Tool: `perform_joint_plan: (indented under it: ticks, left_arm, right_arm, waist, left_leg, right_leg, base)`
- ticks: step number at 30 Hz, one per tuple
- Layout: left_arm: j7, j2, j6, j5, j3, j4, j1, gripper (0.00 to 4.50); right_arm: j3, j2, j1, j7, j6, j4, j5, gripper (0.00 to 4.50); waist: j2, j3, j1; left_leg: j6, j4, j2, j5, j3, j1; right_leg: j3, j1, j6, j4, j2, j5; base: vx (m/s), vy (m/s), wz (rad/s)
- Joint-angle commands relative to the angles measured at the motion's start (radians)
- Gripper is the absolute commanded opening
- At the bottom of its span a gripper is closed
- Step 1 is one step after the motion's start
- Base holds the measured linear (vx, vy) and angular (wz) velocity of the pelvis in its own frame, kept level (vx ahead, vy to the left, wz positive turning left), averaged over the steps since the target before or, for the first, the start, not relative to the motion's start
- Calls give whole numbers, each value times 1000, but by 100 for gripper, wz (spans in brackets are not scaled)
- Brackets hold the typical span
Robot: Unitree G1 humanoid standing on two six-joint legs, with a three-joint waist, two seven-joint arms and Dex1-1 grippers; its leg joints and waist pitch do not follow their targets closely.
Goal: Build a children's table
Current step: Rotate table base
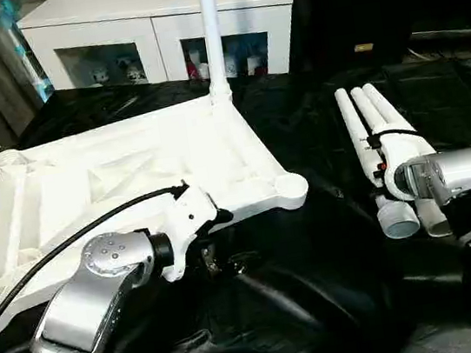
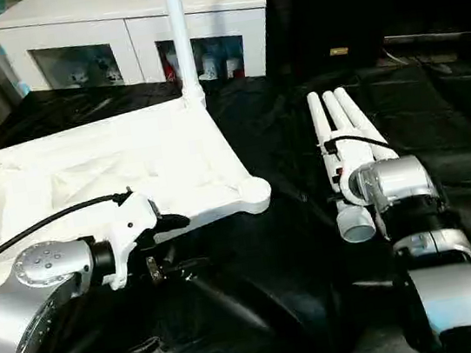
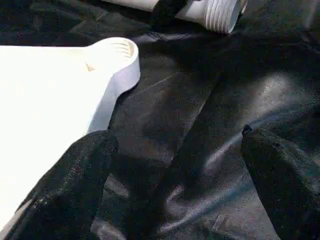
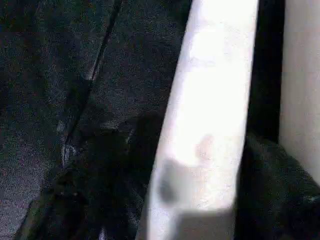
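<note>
The left tool (image 3: 175, 175) is seen with its two black fingers (image 3: 65, 190) spread wide over the black sheet (image 1: 321, 287), holding nothing, just beside the near edge of the white plastic rectangular tabletop (image 1: 130, 174). The right tool (image 4: 200, 200) is set astride one long white tubular leg (image 4: 210, 100), a black finger (image 4: 275, 190) on either side of the tube; whether the leg is pinched cannot be told. That leg belongs to a bundle of three white tubular legs (image 1: 379, 139) laid side by side on the sheet, flared ends towards the robot. The tabletop is laid ribbed underside up on the black-covered counter, its near round corner socket (image 1: 291, 188) left empty. A fourth white leg (image 1: 211, 30) is stood upright in the far corner socket. A white cabinet with glass-fronted shelves (image 1: 153, 30) is seen behind the counter.
</note>
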Motion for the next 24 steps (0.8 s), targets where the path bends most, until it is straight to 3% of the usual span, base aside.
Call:
perform_joint_plan:
  ticks: [1, 13, 16, 18, 21, 24]
  left_arm:
    - [-4, 13, 7, -3, -11, -9, -24, 450]
    - [-3, 5, -8, -8, 2, 26, -59, 450]
    - [8, -18, -14, -19, 16, 43, -85, 450]
    - [13, -28, -14, -24, 22, 49, -93, 450]
    - [59, -123, 2, -87, 77, 81, -150, 450]
    - [81, -160, 10, -109, 100, 107, -176, 450]
  right_arm:
    - [-21, 6, -7, -15, -4, 24, 17, 325]
    - [-78, 9, 0, -48, -37, 44, 43, 227]
    - [-87, 0, 21, -29, -54, -21, 58, 201]
    - [-88, -1, 29, -19, -65, -45, 65, 193]
    - [-128, 13, 75, 53, -81, -192, 140, 185]
    - [-146, 19, 90, 79, -86, -227, 168, 185]
  waist:
    - [-12, -69, 2]
    - [-3, -70, -1]
    - [2, -71, 0]
    - [0, -72, 0]
    - [2, -74, 3]
    - [-5, -75, 2]
  left_leg:
    - [-43, -66, 43, -245, -23, 33]
    - [-57, -66, 40, -284, -25, 34]
    - [-58, -66, 40, -285, -25, 36]
    - [-56, -66, 41, -279, -26, 34]
    - [-42, -64, 41, -257, -24, 34]
    - [-20, -63, 40, -227, -24, 27]
  right_leg:
    - [37, 34, -198, -78, -46, -264]
    - [35, 34, -205, -78, -43, -259]
    - [35, 33, -207, -78, -42, -248]
    - [35, 37, -209, -76, -43, -234]
    - [36, 40, -211, -76, -43, -201]
    - [34, 46, -224, -73, -43, -174]
  base:
    - [0, 0, 0]
    - [0, 0, 0]
    - [0, 0, 0]
    - [0, 0, 0]
    - [0, 0, 0]
    - [0, 0, 0]
